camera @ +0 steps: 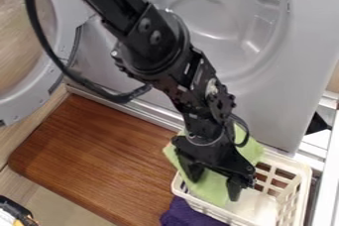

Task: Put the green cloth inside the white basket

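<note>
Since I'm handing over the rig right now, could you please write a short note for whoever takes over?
Gripper: low over the basket, fingers apart, with green cloth between and behind them; whether it grips any cloth is unclear.
Green cloth: at the left end of the white basket, its upper left part seemingly reaching past the rim.
Nearby: purple cloth beside the basket.
Done: the green cloth is at the basket, apparently partly in.
Left: probably tuck in the overhanging part, check that the cloth is free, then lift clear.
</note>
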Controlling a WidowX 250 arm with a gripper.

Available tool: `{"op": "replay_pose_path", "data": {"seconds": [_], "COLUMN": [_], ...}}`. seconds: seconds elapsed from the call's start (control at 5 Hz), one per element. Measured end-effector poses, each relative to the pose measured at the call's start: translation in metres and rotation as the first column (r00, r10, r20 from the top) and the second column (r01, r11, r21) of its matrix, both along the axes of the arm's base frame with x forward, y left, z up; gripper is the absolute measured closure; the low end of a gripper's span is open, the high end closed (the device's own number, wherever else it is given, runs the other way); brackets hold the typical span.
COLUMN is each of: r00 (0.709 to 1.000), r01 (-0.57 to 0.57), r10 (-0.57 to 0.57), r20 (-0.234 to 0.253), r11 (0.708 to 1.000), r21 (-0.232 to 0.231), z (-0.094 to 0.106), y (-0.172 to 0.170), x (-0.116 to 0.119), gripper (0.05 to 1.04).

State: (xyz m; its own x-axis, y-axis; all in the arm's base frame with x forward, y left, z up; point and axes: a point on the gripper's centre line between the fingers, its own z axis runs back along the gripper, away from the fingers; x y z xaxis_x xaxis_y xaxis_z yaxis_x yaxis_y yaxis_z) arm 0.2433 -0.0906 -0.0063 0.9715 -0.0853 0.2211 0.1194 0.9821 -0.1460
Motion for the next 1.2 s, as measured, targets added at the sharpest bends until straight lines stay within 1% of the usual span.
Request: {"op": "replay_pose_path", "data": {"seconds": [0.2, 0.6, 0.8, 1.0, 1.2], "r00": [1.0, 0.997, 0.995, 0.989, 0.982], "r01": [0.006, 0.023, 0.004, -0.061, -0.122], "r10": [-0.006, -0.02, 0.002, 0.073, 0.134], "r20": [0.026, 0.074, 0.099, 0.132, 0.136], "r11": [1.0, 0.999, 0.998, 0.994, 0.988], "r21": [-0.013, -0.043, -0.061, -0.092, -0.092], "z": [0.011, 0.044, 0.064, 0.088, 0.102], "y": [0.002, 0.004, 0.014, 0.038, 0.063], "x": [-0.001, -0.006, -0.01, -0.016, -0.023], "gripper": [0.079, 0.083, 0.083, 0.083, 0.083]}}
